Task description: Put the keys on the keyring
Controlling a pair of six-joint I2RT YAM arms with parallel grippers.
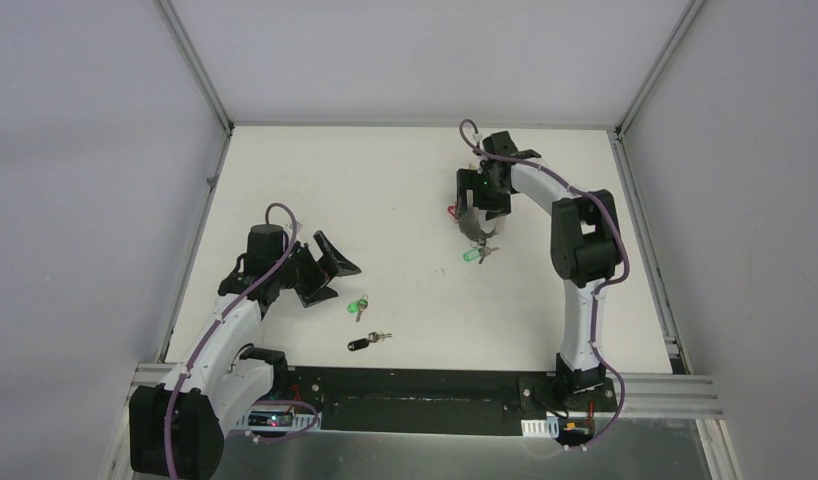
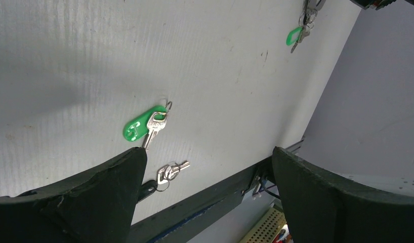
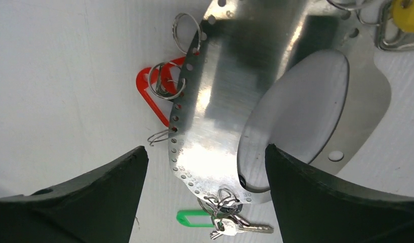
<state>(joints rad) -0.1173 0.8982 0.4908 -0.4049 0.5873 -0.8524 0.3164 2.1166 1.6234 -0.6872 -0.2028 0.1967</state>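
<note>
Two keys lie on the white table in front of my left arm: a green-capped key (image 1: 360,305) (image 2: 144,125) and a black-capped key (image 1: 368,342) (image 2: 167,173). The black cap is partly hidden behind my left finger. My left gripper (image 1: 337,278) (image 2: 207,152) hangs open just left of them, holding nothing. The keyring (image 1: 474,225) (image 3: 220,101) is a shiny curved metal band with numbered holes and lies at the back right. It carries small split rings, a red tag (image 3: 152,98), a green tag (image 3: 195,218) and a yellow one (image 3: 407,12). My right gripper (image 1: 478,212) (image 3: 204,152) stands open over its lower end, jaws either side of the band, apart from it.
A black base strip (image 1: 425,385) and aluminium rails run along the table's near edge, close below the black key. White walls with metal corner posts (image 1: 200,70) close in the left, back and right sides. The right arm's elbow (image 1: 583,240) rises to the right of the keyring.
</note>
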